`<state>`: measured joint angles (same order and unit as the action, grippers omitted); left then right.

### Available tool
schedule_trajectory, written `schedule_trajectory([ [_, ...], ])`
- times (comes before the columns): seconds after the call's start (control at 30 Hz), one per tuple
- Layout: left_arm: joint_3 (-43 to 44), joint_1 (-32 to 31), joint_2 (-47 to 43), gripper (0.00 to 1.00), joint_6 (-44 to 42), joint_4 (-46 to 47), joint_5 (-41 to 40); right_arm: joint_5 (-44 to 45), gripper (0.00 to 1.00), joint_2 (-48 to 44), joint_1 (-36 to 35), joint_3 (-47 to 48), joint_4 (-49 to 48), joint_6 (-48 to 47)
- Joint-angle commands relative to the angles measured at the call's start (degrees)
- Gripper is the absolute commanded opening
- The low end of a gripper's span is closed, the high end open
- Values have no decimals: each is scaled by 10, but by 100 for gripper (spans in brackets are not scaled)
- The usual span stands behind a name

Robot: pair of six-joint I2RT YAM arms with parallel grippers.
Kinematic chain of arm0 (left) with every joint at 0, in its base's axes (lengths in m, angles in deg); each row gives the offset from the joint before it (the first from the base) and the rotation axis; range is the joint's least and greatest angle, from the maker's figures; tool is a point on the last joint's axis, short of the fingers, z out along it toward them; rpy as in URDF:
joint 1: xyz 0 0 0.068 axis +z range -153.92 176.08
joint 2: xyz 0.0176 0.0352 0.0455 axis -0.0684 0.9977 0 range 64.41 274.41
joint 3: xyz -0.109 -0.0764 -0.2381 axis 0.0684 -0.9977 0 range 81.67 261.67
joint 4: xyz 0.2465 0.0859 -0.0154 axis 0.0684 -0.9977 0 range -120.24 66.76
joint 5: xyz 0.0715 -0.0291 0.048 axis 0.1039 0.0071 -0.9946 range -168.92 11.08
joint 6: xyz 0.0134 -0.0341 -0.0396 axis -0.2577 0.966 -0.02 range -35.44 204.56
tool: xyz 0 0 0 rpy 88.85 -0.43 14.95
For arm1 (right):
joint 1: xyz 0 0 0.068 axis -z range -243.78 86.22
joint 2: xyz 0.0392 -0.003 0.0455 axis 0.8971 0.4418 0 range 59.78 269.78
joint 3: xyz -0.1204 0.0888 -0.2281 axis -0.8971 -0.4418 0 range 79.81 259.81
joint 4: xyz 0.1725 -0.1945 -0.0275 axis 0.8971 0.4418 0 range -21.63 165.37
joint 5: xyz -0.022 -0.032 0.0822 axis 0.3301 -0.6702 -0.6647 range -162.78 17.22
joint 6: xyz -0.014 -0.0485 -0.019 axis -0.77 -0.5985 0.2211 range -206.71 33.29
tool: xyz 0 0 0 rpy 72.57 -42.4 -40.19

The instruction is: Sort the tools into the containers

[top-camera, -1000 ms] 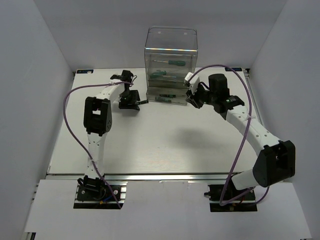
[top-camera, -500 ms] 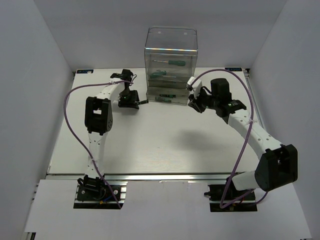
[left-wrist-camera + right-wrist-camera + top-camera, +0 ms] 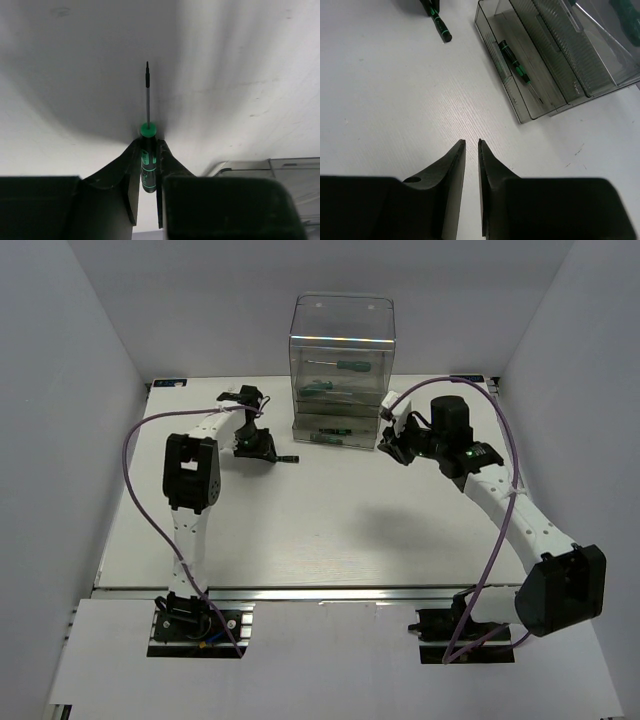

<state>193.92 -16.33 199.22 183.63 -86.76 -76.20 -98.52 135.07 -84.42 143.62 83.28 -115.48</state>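
My left gripper [image 3: 258,448] is shut on a screwdriver [image 3: 148,167] with a green-and-black handle, low over the table just left of the box. Its thin shaft [image 3: 286,459] points away from the box. The tall clear box of drawers [image 3: 342,350] stands at the back middle, with screwdrivers [image 3: 350,366] in its upper drawers. The bottom drawer [image 3: 530,107] is pulled out and holds one screwdriver [image 3: 512,60]. My right gripper [image 3: 392,440] hangs right of the drawer front; its jaws [image 3: 470,143] are nearly together and hold nothing. No wrench is in view.
The held screwdriver's handle end [image 3: 440,27] shows at the top of the right wrist view. A corner of the pulled-out drawer [image 3: 285,167] shows at the lower right of the left wrist view. White walls enclose the table on three sides.
My right gripper has barely moved. My left gripper has shifted a little, and the screwdriver's handle now shows pointing right.
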Motion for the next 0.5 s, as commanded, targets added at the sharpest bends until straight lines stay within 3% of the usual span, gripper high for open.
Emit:
schedule_trajectory([
  [0.0, -93, 7, -16, 16, -25, 27, -28, -25, 22, -25, 3, -10, -1, 10],
  [0.17, -177, 11, -88, 1, -85, 130, 5, -31, 21, -41, 3, -25, 6, 9],
  [0.33, -241, 3, -161, 0, -108, 211, 65, -34, 21, -51, 3, -34, 7, 8],
  [0.47, -203, -23, -169, 0, -104, 248, 91, -34, 21, -58, 3, -42, 13, 8],
])
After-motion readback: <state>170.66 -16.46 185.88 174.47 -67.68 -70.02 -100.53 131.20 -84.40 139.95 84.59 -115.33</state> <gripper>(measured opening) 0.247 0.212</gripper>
